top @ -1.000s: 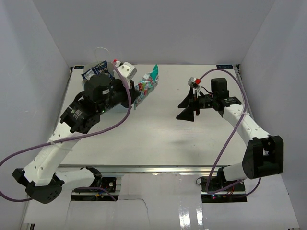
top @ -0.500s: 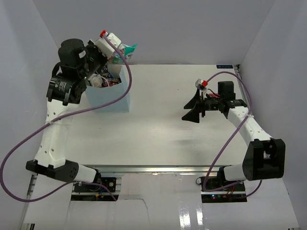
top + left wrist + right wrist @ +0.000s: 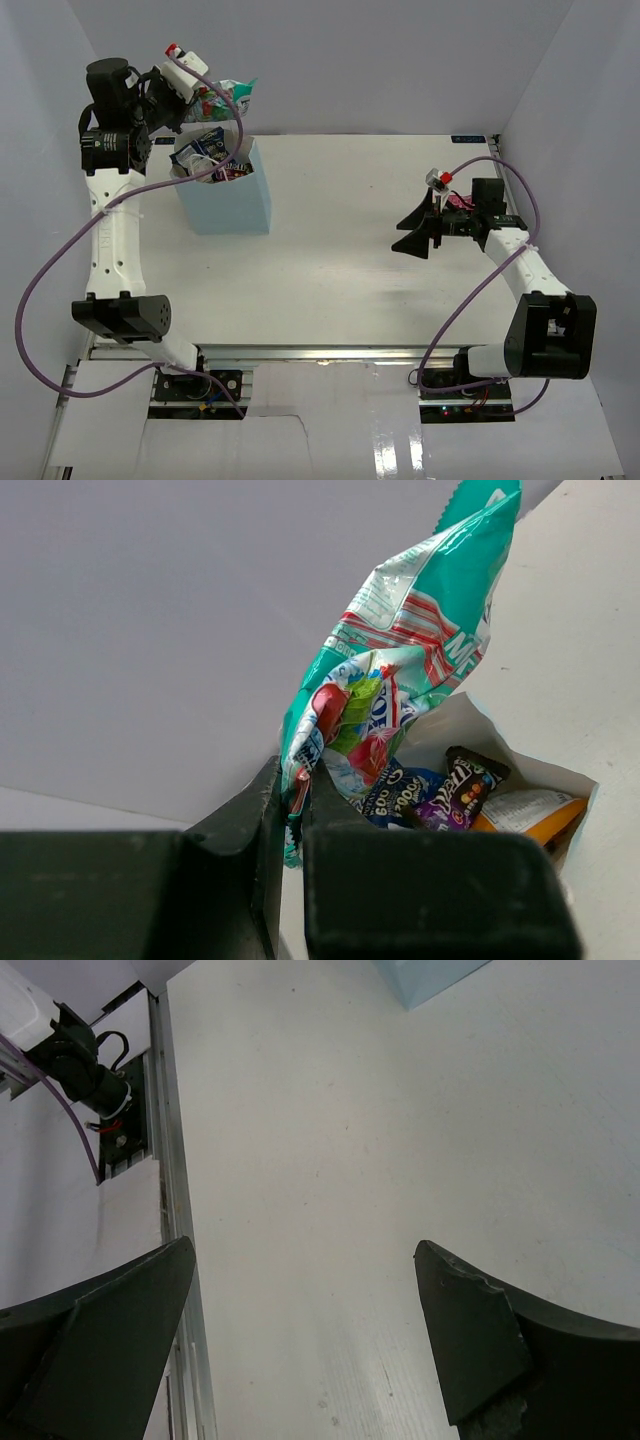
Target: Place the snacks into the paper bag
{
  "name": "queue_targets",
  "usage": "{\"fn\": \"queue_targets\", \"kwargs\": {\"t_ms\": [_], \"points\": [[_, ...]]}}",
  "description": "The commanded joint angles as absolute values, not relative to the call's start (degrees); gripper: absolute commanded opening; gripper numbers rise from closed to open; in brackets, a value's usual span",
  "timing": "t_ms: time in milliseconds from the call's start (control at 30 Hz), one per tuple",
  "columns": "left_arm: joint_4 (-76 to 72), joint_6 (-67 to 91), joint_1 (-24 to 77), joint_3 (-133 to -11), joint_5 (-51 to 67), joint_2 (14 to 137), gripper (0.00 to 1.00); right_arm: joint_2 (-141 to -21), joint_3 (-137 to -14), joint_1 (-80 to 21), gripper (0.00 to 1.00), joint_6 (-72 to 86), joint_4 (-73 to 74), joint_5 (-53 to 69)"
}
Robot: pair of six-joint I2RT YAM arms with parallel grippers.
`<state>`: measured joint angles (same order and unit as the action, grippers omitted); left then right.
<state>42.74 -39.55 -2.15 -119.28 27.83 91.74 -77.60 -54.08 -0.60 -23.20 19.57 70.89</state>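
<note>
Teal-red candy bag is held clamped in the left gripper above the paper bag, far left; release is judged the only step left. Right gripper is spread wide, empty. No loose packets are seen from above; in the left wrist view are the purple pack, blue-white bag and orange chip bag made out inside.

White table w/ grey walls round it, metal rail along near edge.

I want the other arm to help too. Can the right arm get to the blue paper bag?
Probably not: the paper bag stands far across the table. Nothing lies between it and the open right gripper, though.
</note>
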Motion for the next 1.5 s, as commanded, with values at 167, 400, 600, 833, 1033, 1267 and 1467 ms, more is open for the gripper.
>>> {"fn": "queue_targets", "kwargs": {"t_ms": [167, 400, 600, 833, 1033, 1267, 1467], "points": [[38.15, -37.89, -2.81, -109.02, 32.96, 84.38, 0.00, -76.99, -52.03, 2.37, 0.96, -25.84, 19.25, 74.00], [33.14, -35.69, -5.54, -98.71, 31.64, 81.04, 0.00, -77.43, -52.38, 2.90, 0.96, -26.10, 19.25, 73.92], [31.56, -34.11, -6.15, -96.68, 32.25, 82.09, 0.00, -76.82, -52.21, 2.99, 0.96, -26.19, 20.04, 73.39], [27.78, -27.61, -6.15, -88.26, 29.62, 79.28, 0.36, -76.38, -53.17, 3.16, 0.97, -26.98, 21.44, 71.29], [26.02, -20.75, -6.15, -87.27, 25.50, 77.17, 0.89, -77.34, -57.91, 3.51, 0.97, -29.97, 25.66, 64.45], [22.86, -5.65, -6.15, -92.29, 22.68, 71.99, 0.92, -80.50, -65.47, 4.31, 0.97, -17.78, 22.61, 30.82], [19.78, 16.41, -6.15, -78.25, 20.57, 57.18, 0.95, -91.04, -73.90, 5.71, 0.97, -11.42, 22.06, 4.39]]}}
